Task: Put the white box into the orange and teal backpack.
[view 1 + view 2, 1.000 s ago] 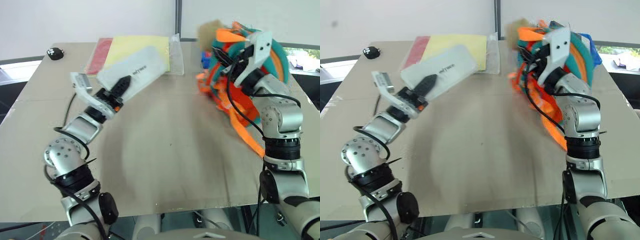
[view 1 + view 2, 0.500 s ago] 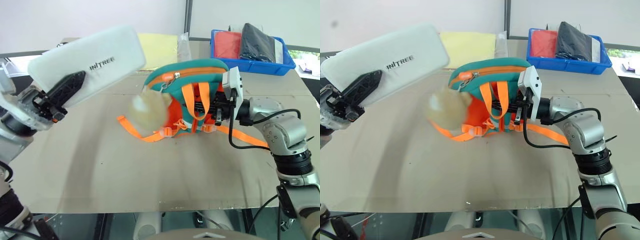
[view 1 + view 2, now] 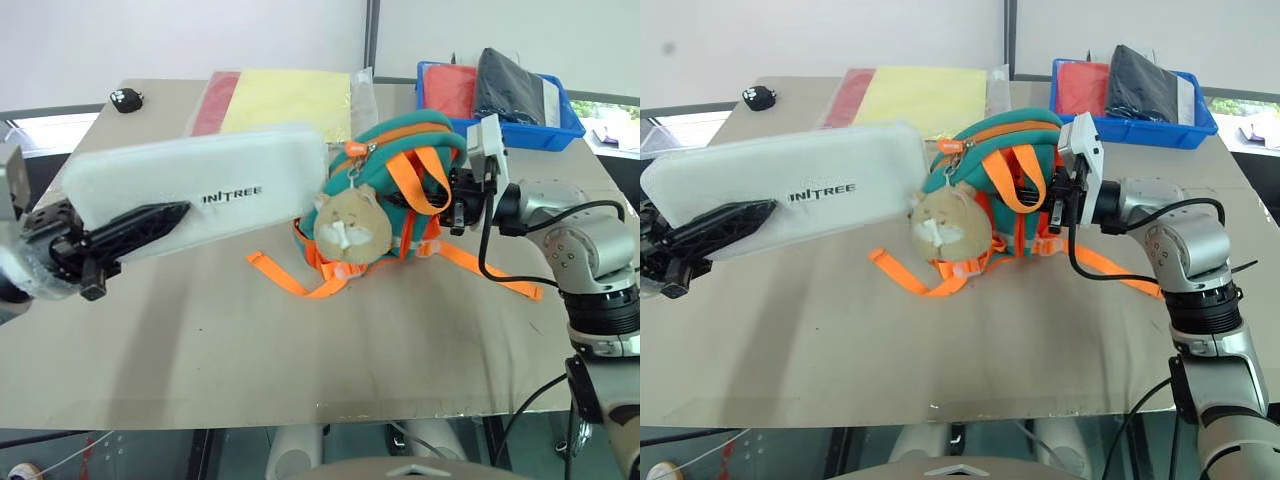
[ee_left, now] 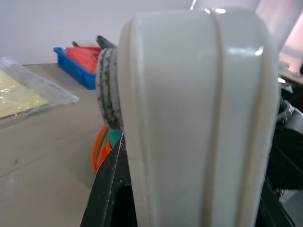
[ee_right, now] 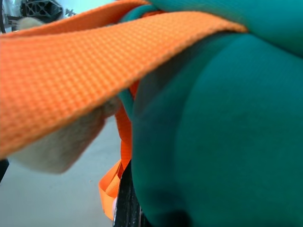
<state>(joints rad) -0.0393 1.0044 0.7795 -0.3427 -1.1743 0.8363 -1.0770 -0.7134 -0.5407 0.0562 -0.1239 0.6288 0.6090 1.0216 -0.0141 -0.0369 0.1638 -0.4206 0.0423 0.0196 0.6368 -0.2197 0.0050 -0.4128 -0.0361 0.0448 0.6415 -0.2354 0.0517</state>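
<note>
Since the frame one second back, both task items have left their far-table spots: white box (image 3: 190, 190) lifted, orange and teal backpack (image 3: 400, 180) brought to table centre.

Left gripper (image 3: 130, 228), at the left edge of the head view, is clenched on the box's near end, holding it clear of the table (image 3: 300, 350), roughly level, its far end just beside the backpack. Right gripper (image 3: 452, 200) is clenched, apparently on an orange strap (image 5: 94, 56) at the backpack's right side; contact is partly hidden. Plush charm (image 3: 352, 222) hangs at the front. Blue bin (image 3: 560, 130) sits upper right.
</note>
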